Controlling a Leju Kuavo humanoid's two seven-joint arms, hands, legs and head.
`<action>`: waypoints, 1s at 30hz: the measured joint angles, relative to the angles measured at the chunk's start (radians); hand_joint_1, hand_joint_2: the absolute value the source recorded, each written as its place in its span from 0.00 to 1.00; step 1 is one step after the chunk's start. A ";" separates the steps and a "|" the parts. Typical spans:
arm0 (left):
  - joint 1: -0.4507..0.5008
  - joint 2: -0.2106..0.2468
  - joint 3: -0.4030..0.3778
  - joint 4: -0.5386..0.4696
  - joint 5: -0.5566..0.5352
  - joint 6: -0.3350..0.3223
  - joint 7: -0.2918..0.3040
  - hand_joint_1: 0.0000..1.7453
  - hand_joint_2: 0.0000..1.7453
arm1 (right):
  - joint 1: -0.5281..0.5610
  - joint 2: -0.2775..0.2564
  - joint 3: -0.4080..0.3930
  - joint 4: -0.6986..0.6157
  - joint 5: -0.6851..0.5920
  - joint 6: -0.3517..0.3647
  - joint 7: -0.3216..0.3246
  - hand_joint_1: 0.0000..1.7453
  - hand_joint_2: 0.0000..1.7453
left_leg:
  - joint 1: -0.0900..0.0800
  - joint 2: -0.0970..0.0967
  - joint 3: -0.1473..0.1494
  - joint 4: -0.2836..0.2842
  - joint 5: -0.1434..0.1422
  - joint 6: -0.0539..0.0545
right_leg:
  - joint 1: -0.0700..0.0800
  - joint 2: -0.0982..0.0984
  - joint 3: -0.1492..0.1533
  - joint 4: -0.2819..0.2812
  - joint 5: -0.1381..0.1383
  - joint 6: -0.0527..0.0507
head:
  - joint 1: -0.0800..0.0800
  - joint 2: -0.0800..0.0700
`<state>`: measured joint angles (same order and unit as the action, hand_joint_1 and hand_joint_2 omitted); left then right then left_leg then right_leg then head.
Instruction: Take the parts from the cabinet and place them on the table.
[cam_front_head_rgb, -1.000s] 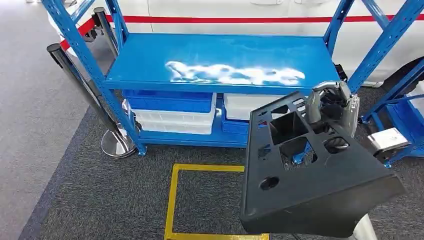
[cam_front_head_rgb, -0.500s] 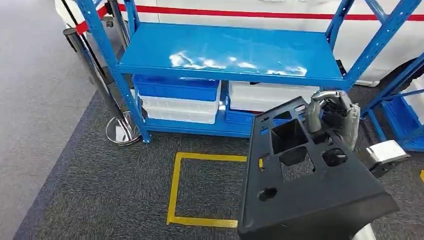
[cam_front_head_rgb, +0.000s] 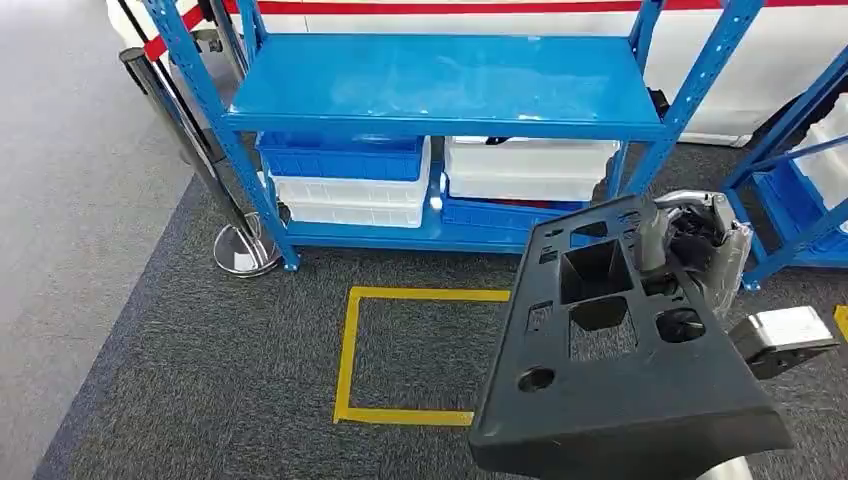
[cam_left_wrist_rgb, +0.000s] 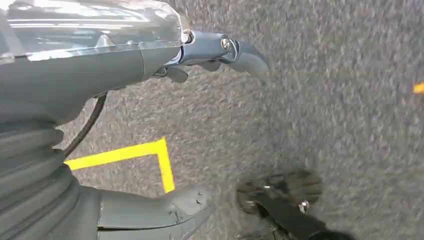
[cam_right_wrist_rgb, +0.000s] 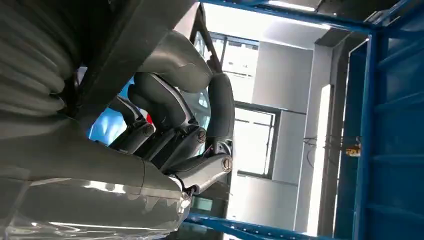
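Right hand (cam_front_head_rgb: 690, 235) gripped the black panel part (cam_front_head_rgb: 620, 390), tilted above grey carpet before the blue cabinet (cam_front_head_rgb: 440, 80); left hand (cam_left_wrist_rgb: 165, 130) hung empty, fingers apart.

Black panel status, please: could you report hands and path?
Right hand grips black panel. Left hand open over grey carpet. Blue rack ahead.
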<state>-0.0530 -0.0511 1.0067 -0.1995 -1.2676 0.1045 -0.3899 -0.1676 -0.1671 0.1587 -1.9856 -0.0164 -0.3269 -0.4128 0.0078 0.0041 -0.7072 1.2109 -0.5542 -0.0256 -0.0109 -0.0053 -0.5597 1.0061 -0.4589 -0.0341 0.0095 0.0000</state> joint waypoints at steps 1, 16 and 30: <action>0.000 0.000 0.000 0.000 0.000 0.000 0.000 0.00 1.00 | 0.000 0.002 0.000 -0.002 0.000 -0.002 0.000 1.00 1.00 | 0.001 0.000 -0.017 0.071 -0.030 -0.002 | 0.002 0.000 -0.013 0.002 0.009 0.000 | 0.000 0.000; -0.004 0.005 0.004 0.000 0.000 0.000 -0.002 0.00 1.00 | 0.024 0.015 -0.025 -0.034 0.037 -0.044 -0.016 1.00 1.00 | -0.006 0.006 0.162 -0.246 0.128 0.061 | -0.005 0.005 -0.152 0.254 -0.130 0.064 | 0.002 0.000; 0.000 -0.001 0.005 0.000 -0.013 0.001 -0.010 0.00 1.00 | 0.038 0.005 -0.060 -0.061 0.033 -0.030 0.004 1.00 1.00 | 0.003 0.003 0.011 -0.061 0.025 -0.004 | -0.011 0.001 -0.012 0.018 -0.005 0.009 | -0.001 0.000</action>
<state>-0.0534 -0.0523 1.0113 -0.1999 -1.2802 0.1053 -0.3994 -0.1293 -0.1617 0.0988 -2.0470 0.0164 -0.3571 -0.4089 0.0108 0.0068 -0.6963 1.1498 -0.5287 -0.0298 -0.0214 -0.0044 -0.5712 1.0242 -0.4639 -0.0251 0.0084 0.0000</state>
